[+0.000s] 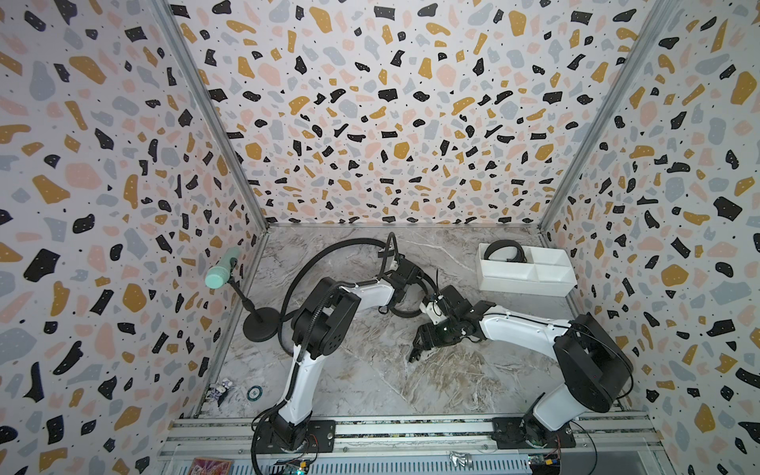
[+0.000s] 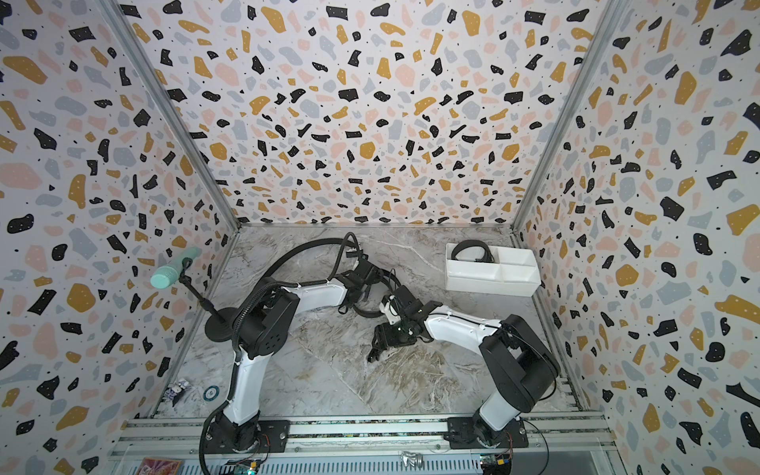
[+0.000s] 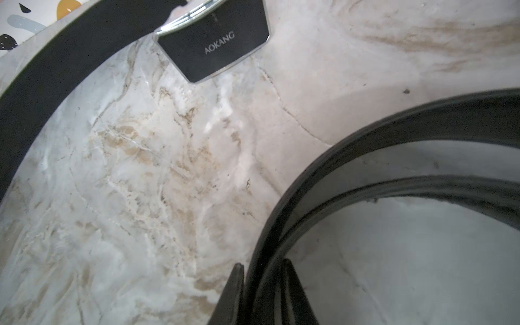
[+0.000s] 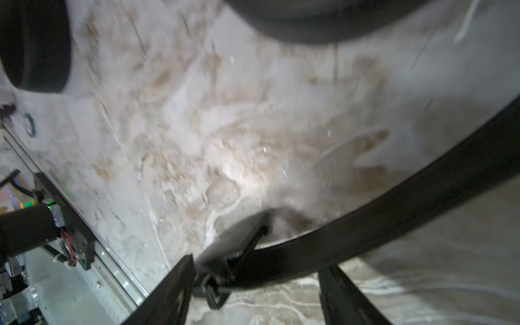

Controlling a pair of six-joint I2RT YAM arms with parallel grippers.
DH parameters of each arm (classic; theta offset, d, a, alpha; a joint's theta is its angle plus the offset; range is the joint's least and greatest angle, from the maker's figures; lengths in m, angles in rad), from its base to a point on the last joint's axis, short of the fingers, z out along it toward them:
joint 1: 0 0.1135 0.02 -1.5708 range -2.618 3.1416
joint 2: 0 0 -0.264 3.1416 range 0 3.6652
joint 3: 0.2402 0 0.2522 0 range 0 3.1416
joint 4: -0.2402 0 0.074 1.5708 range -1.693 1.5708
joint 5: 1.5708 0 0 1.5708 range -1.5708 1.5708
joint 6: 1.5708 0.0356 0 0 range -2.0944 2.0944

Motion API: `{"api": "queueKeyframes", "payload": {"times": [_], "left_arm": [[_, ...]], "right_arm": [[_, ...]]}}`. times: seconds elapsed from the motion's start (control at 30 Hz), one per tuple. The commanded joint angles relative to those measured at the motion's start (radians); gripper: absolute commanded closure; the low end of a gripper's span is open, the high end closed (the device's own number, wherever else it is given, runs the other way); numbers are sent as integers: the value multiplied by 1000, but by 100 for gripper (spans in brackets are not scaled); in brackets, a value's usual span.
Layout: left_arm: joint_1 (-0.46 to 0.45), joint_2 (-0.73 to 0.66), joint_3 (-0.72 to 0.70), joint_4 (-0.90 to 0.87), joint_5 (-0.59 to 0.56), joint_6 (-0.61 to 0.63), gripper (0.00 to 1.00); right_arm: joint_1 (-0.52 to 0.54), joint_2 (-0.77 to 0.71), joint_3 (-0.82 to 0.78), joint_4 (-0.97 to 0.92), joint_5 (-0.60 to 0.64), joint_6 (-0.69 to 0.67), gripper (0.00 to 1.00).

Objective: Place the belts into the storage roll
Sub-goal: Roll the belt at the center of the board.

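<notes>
Left pincer [image 3: 261, 264] clamps a looped black leather belt [image 3: 394, 126]; right pincer [image 4: 257, 264] stands wide, a black buckle [image 4: 233, 239] between its fingers.

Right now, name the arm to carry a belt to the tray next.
Left, probably: left gripper pinches a belt loop, closer to the white tray. The right gripper only straddles a buckle, jaws apart.

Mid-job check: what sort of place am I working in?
Probably a robot recording booth, not a home: terrazzo-print walls box in a marble-look tabletop, the left arm and right arm bolt to an aluminium rail, and a microphone stands at one side.
</notes>
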Motion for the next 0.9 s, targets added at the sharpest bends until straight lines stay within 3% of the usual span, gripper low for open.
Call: {"api": "queueKeyframes", "payload": {"times": [0.0,0.17,0.33,0.43,0.53,0.6,0.87], "left_arm": [[0,30,-11,-69,98,5,79],[-2,45,4,-73,139,11,78],[-14,61,39,-99,168,20,79],[-22,79,67,-124,168,25,78],[-28,100,95,-147,171,25,78],[-33,116,116,-167,169,25,78],[-51,154,165,-196,168,28,78]], "right_arm": [[-99,-22,101,-66,60,-74,27],[-222,85,203,-92,177,-168,29],[-275,173,197,-1,147,-172,39],[-274,211,184,24,132,-166,46],[-261,206,145,49,104,-147,64],[-237,178,113,51,86,-126,71],[-95,92,-56,215,-47,81,76]]}}
